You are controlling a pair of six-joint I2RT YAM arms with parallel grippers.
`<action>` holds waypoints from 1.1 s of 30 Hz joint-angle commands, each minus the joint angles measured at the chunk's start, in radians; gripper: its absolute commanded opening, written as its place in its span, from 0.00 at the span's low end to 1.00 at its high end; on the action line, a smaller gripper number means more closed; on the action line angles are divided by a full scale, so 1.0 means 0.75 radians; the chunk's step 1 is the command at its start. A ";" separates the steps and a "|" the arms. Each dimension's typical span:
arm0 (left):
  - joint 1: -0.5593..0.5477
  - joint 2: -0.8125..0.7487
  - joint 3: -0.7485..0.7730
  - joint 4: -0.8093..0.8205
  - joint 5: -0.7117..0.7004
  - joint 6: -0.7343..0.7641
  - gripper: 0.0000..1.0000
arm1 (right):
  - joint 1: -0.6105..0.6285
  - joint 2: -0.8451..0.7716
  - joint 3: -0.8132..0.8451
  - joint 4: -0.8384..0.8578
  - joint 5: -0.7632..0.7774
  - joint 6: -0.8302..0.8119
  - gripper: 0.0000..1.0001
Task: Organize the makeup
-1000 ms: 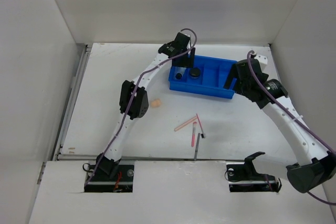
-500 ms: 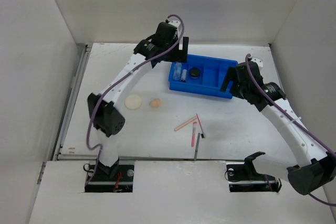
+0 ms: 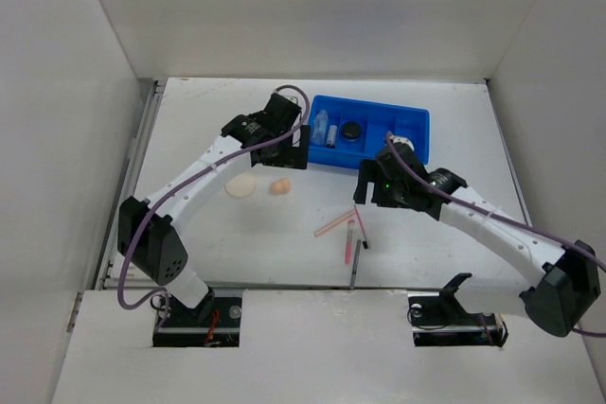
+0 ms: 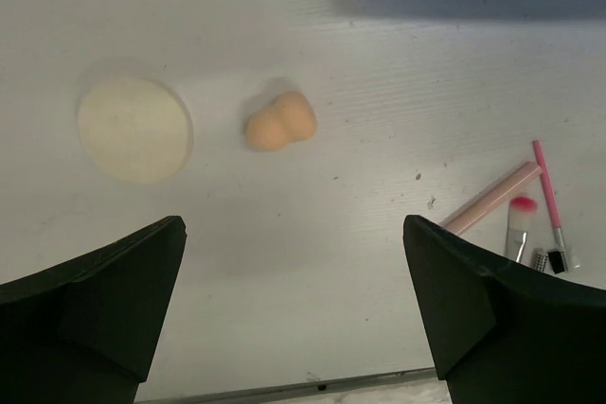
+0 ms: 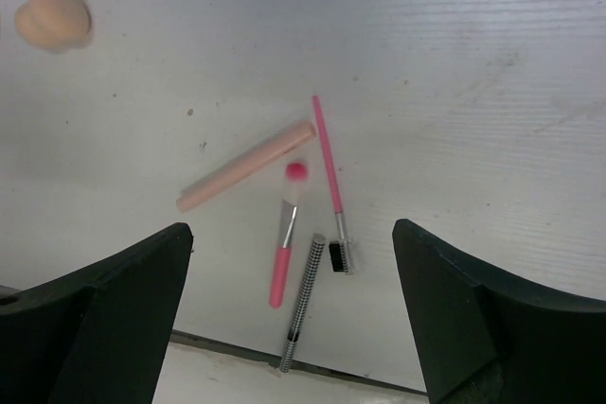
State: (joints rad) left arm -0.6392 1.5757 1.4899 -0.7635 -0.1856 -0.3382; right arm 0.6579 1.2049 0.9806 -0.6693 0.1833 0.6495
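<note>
Left hand (image 4: 292, 232) and right hand (image 5: 291, 229) gape wide above the scuffed white worktop (image 3: 265, 243), enclosed by plain white walls (image 3: 284, 16).

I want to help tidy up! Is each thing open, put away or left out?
Left pincer: open, empty.
Right pincer: open, empty.
Cream puff: lying flat outside blue tray.
Peach sponge: lying outside tray.
Black jar: inside tray.
Clear tube: inside tray.
Pink brush: lying outside tray.
</note>
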 commanded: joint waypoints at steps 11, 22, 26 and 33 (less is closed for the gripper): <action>0.001 -0.105 -0.045 0.012 -0.038 -0.040 0.99 | 0.090 0.058 -0.031 0.121 0.073 0.116 0.85; 0.001 -0.049 -0.003 -0.074 -0.086 -0.089 0.99 | 0.090 0.165 -0.031 0.136 0.058 0.104 0.84; 0.001 -0.037 -0.003 -0.088 -0.074 -0.089 0.99 | 0.090 0.199 -0.066 0.136 0.119 0.104 0.75; 0.001 -0.025 -0.015 -0.101 -0.074 -0.077 0.99 | 0.090 0.247 -0.189 0.207 0.085 0.056 0.53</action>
State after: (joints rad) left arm -0.6392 1.5631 1.4715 -0.8162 -0.2390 -0.3939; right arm 0.7212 1.3876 0.8581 -0.5793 0.2539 0.7109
